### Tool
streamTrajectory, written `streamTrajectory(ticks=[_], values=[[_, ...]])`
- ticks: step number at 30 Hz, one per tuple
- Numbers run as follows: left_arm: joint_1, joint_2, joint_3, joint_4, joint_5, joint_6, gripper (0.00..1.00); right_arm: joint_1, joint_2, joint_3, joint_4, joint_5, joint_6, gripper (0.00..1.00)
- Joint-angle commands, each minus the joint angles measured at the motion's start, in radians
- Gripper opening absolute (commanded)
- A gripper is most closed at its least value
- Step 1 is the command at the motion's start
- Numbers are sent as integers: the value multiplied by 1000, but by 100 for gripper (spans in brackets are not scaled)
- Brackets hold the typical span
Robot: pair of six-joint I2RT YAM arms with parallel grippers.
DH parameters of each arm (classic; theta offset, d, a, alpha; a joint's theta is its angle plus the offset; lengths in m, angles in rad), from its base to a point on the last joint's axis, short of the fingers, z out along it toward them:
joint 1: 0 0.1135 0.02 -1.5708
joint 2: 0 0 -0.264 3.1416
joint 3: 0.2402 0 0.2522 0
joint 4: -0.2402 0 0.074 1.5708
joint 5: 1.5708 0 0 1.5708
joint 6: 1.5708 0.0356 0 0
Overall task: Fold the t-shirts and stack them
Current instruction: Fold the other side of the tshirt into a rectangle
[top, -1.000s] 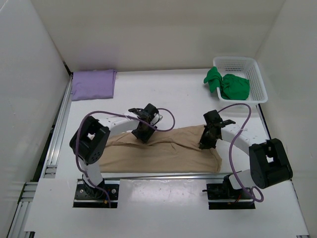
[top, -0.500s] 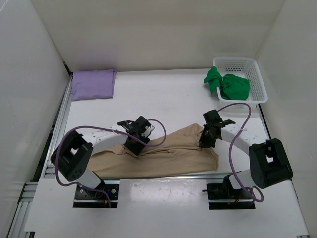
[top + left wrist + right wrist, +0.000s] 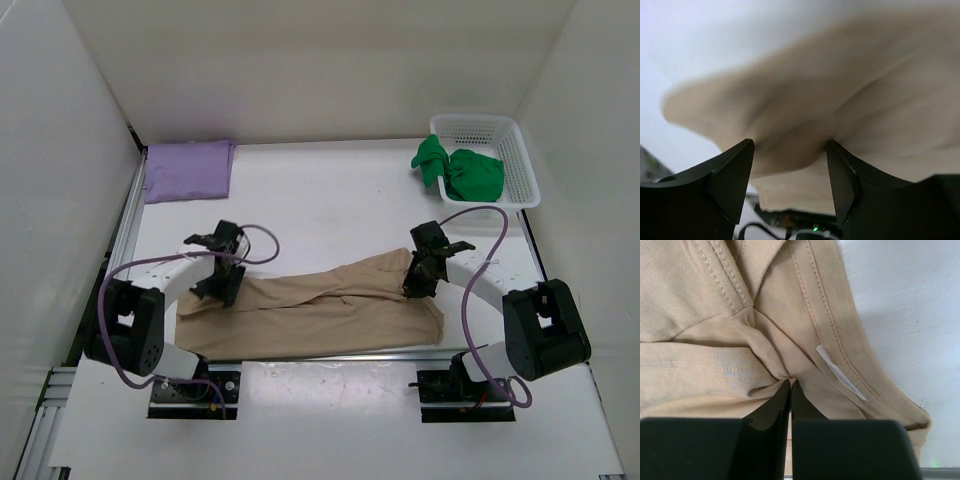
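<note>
The tan t-shirt [image 3: 320, 310] lies stretched left to right near the table's front edge. My left gripper [image 3: 217, 290] hovers at its left end. In the left wrist view that gripper [image 3: 790, 145] is open, its jaws apart, with a blurred fold of tan cloth [image 3: 840, 90] just past the tips. My right gripper [image 3: 413, 287] is at the shirt's right end. It [image 3: 790, 381] is shut on a pinch of tan fabric [image 3: 715, 290] beside the collar and its white label [image 3: 840, 372]. The purple t-shirt [image 3: 188, 170] lies folded at back left. The green t-shirt [image 3: 462, 172] is bunched in the basket.
A white mesh basket [image 3: 515, 150] stands at the back right, the green cloth spilling over its left rim. White walls close in the table on three sides. A metal rail [image 3: 115, 270] runs along the left edge. Purple cables loop off both arms.
My left arm has swept left from the shirt's middle to its left end, and its jaws have spread apart. The tan shirt now reaches further left. The right gripper has held still.
</note>
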Motion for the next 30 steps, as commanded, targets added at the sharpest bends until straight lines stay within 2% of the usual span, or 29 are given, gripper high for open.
streamTrajectory(ticks=[1, 5, 11, 14, 17, 18, 21, 22, 25, 26, 28, 30], values=[[76, -40, -143, -46, -115, 1, 71, -1, -2, 18, -18, 54, 10, 0], [193, -17, -192, 46, -128, 1, 70, -1, 7, 18, -18, 66, 19, 0], [215, 103, -45, 126, -65, 1, 68, -1, 53, 30, -9, 45, 19, 0], [215, 178, 78, 126, -92, 1, 68, -1, 79, 59, -9, 19, 19, 0], [215, 177, 153, 105, -114, 1, 72, -1, 79, 70, -9, 8, 19, 0], [215, 167, 173, 88, -114, 1, 77, -1, 79, 70, -9, -4, 19, 0], [161, 108, 271, 28, -92, 1, 85, -1, 79, 70, -9, -17, 19, 0], [141, 80, 305, 28, -76, 1, 90, -1, 79, 70, -9, -27, 19, 0], [20, 80, 470, -1, 41, 1, 93, -1, 88, 79, 1, -37, 19, 0], [-61, 113, 553, -10, 90, 1, 94, -1, 89, 79, 1, -46, 19, 0], [-144, 175, 631, -36, 240, 1, 96, -1, 99, 79, 1, -46, 28, 0], [-248, 325, 786, -75, 346, 1, 95, -1, 99, 79, 1, -46, 39, 0]])
